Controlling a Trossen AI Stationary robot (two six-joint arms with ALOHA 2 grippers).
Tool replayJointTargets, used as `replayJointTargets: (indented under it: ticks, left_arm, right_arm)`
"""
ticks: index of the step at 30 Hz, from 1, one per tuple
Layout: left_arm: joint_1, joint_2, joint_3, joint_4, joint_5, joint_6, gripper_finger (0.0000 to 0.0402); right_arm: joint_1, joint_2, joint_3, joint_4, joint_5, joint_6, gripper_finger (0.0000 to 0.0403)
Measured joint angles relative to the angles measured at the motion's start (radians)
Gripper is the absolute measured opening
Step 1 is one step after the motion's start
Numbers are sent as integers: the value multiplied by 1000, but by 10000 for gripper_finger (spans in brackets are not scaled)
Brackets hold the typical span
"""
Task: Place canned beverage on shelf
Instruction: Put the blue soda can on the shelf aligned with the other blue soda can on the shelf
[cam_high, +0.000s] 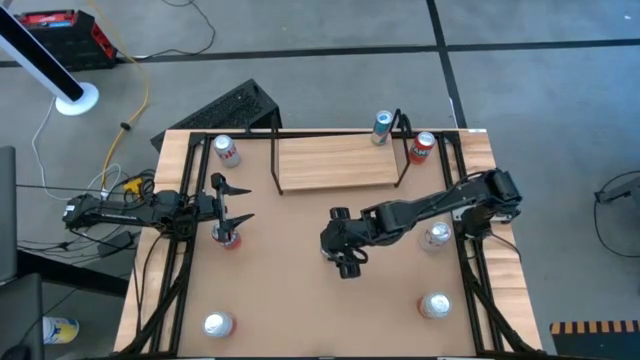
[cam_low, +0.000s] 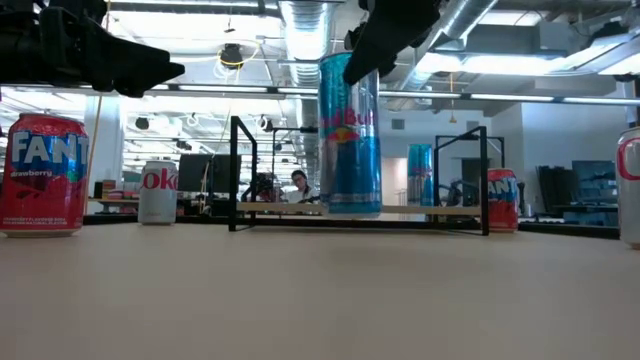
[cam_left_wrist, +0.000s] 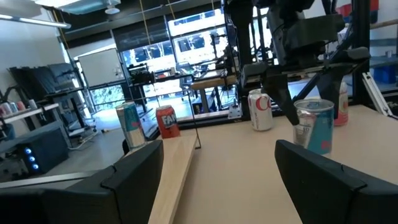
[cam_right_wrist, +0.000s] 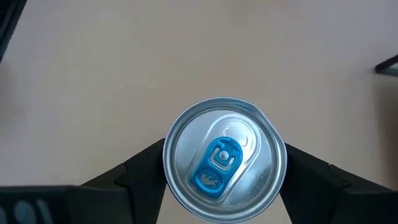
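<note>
A tall blue-and-silver can (cam_low: 350, 135) hangs upright under my right gripper (cam_high: 345, 262) at mid-table, in front of the shelf. In the right wrist view its silver top with a blue tab (cam_right_wrist: 221, 163) fills the gap between the fingers. The shelf (cam_high: 335, 160), a light-wood plank on thin black rods, stands at the far middle with another can on its right end. My left gripper (cam_high: 245, 202) waits open at the left, above a red can (cam_high: 228, 238) that stands on the table. My right gripper pinches the blue can between its two fingers, on opposite sides of the wall just under the top rim (cam_right_wrist: 168, 177). The fingers (cam_low: 372, 45) slant down from above. The can stays upright, its bottom (cam_low: 350, 210) a little above the tabletop.
Several more cans stand around: a white one (cam_high: 225, 150) at the far left, a blue one (cam_high: 382, 125) on the shelf's right end and a red one (cam_high: 422, 147) beside it, and silver-topped ones (cam_high: 437, 237) (cam_high: 435, 305) (cam_high: 217, 323) on the right and near side. Black frame rails (cam_high: 478, 270) run along both table sides.
</note>
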Motion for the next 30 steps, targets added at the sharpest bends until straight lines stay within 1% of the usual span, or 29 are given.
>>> replayJointTargets:
  ticks: [3,20,25,30]
  left_arm:
    - [0,0,0,0,0,0,295]
    - [0,0,0,0,0,8,295]
    - [0,0,0,0,0,8,295]
    - [0,0,0,0,0,8,295]
  right_arm:
    - [0,0,0,-3,0,22,289]
    - [0,0,0,-2,4,22,291]
    - [1,0,0,-2,-4,-35,291]
    - [4,0,0,-2,-5,3,292]
